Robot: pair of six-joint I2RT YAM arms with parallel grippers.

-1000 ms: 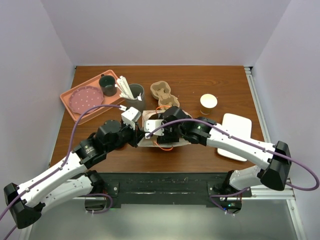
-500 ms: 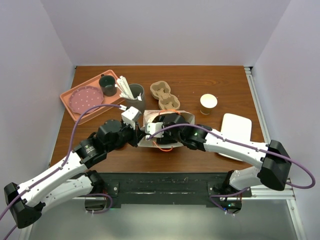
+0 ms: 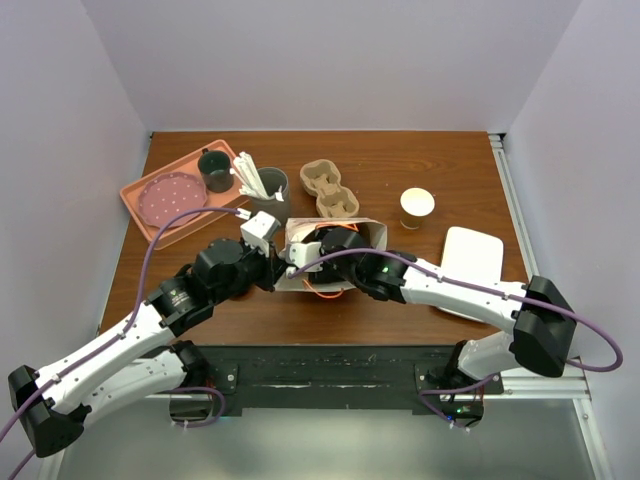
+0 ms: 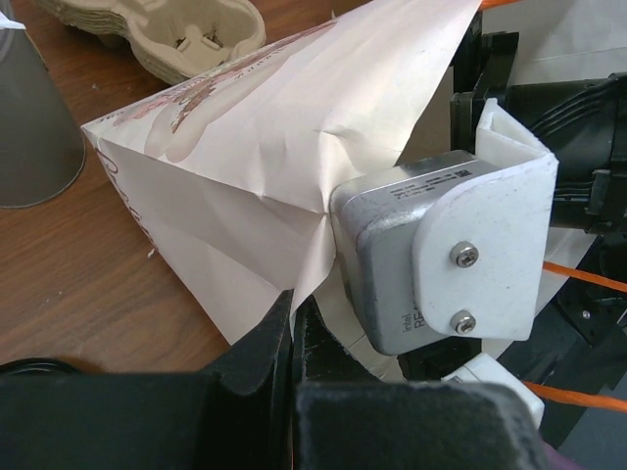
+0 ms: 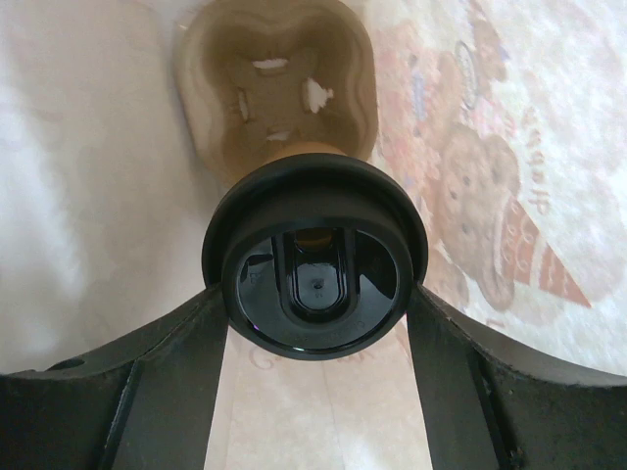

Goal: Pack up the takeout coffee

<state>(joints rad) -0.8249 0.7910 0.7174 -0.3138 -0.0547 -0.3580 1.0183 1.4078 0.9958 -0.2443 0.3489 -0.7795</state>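
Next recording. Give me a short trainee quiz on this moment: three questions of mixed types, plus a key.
1. True or false: the left gripper pinches the edge of the paper bag.
2. The right gripper holds: A) a black-lidded cup; B) a white utensil; C) the pink plate.
3. What does the dark mug stand on?

Key: 1 true. 2 A. 3 the pink tray.
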